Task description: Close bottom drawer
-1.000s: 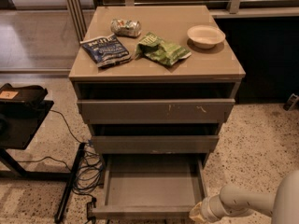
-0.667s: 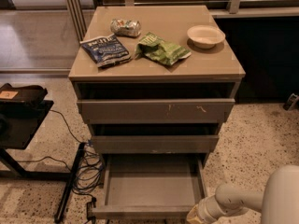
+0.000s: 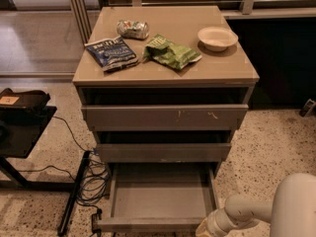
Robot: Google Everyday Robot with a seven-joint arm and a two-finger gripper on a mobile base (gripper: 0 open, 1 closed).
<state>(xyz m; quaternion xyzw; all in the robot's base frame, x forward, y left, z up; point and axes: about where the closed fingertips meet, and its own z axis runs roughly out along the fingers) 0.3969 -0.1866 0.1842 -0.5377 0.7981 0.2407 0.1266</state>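
The arm (image 3: pixel 296 201) wears smooth off-white shells with a soft sheen. Its widest part is a broad rounded casing at the right edge of the view. From it runs a slimmer cylindrical link (image 3: pixel 242 210) of the same colour, swelling into a bulbous joint. Beyond that comes a short wrist collar (image 3: pixel 217 223) marked by darker ring seams (two or three, hard to count). The end effector (image 3: pixel 203 229) sits at the bottom edge of the view, right of centre, showing only as a cream-yellow tip, warmer in tone than the shells
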